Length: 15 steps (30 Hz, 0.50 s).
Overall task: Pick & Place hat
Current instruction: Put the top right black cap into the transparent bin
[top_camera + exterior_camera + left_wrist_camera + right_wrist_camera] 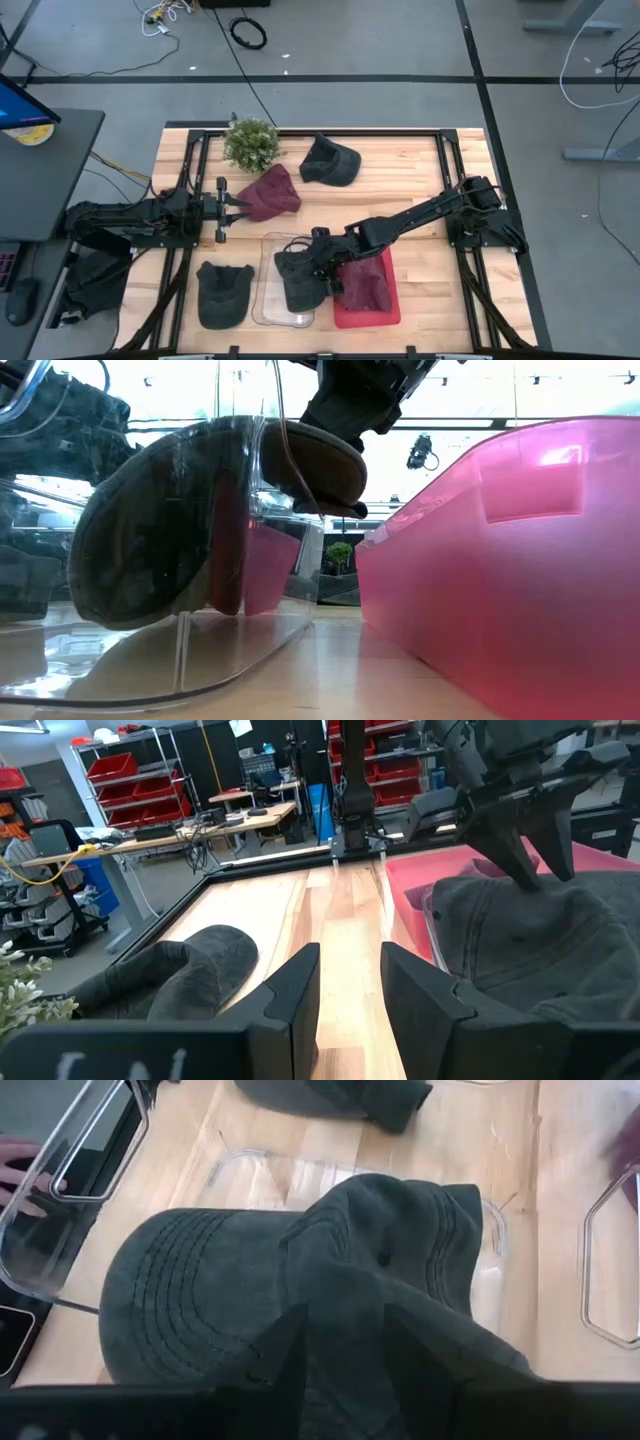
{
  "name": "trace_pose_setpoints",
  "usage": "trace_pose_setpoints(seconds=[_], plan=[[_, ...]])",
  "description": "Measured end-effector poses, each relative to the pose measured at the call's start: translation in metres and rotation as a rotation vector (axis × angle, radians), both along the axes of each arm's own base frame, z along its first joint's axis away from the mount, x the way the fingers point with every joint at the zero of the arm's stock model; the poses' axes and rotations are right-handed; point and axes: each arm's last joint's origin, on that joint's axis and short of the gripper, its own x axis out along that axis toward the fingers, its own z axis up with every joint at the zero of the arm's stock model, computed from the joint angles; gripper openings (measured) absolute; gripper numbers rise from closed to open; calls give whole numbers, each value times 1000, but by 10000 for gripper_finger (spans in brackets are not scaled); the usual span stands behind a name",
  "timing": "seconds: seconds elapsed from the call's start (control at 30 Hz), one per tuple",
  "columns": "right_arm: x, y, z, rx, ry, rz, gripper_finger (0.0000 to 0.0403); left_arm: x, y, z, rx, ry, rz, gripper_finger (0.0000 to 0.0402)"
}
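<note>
Right tool (318, 262), fingers part open at the dark hat (298, 280), at lower centre, directly over the clear tray (268, 300); left tool (243, 205) open, empty.

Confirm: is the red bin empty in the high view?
No. A maroon hat lies inside the red bin, beside the clear bin where the right gripper is on a dark hat.

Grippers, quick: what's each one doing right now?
Left gripper: open, holding nothing.
Right gripper: part open at the dark cap over the clear bin.
</note>
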Motion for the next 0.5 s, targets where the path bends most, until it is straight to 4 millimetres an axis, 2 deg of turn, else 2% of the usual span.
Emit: trace_pose_setpoints(seconds=[0.3,0.5], plan=[[7,2,7,-21,-117,40,135,0,0,0,0,0,0,115],[11,3,0,2,-107,27,135,0,0,0,0,0,0,115]])
